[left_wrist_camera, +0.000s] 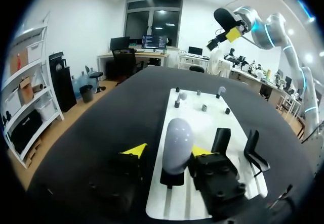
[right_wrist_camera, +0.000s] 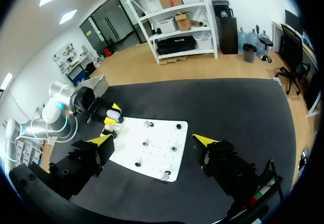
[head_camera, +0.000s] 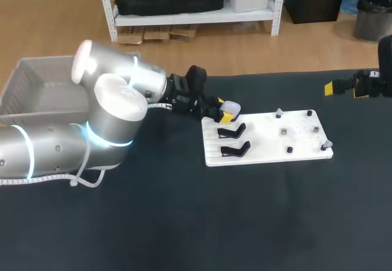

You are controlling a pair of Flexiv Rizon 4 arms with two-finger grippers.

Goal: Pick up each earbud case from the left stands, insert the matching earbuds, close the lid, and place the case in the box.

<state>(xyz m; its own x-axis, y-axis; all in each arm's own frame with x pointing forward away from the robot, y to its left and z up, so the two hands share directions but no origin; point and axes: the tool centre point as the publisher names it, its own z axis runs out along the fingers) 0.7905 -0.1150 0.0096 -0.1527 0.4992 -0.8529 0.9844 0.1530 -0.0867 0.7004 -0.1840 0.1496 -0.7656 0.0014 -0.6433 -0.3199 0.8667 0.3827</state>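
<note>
One case (left_wrist_camera: 177, 139) was to be seen, a smooth, pale, egg-shaped shell stood upright on a black stand (left_wrist_camera: 171, 178) at the end of the white board (left_wrist_camera: 202, 128) nearest the left gripper (left_wrist_camera: 167, 150). The case was placed between that gripper's yellow-tipped fingers, which were held apart. A clear gap was left on one side, while contact on the other side could not be made out, so no grasp was judged to have been made. The case's long axis was set upright, across the line along which the fingers would be closed, so a squeeze on its narrow sides was judged to be all that was called for. A glossy, rounded shell was judged likely to slip unless it was gripped squarely. Two more stands (head_camera: 234, 140), thin, hooked and black, were left empty beside it. Small dark pegs (head_camera: 301, 131) were set across the board's far half, some capped with pale pieces too small to be identified. The grey ribbed box (head_camera: 30, 84) was placed behind the left arm. The right gripper (right_wrist_camera: 153, 140) was held well apart from the case, above the dark matte table (head_camera: 184, 222), its fingers spread wide.
</note>
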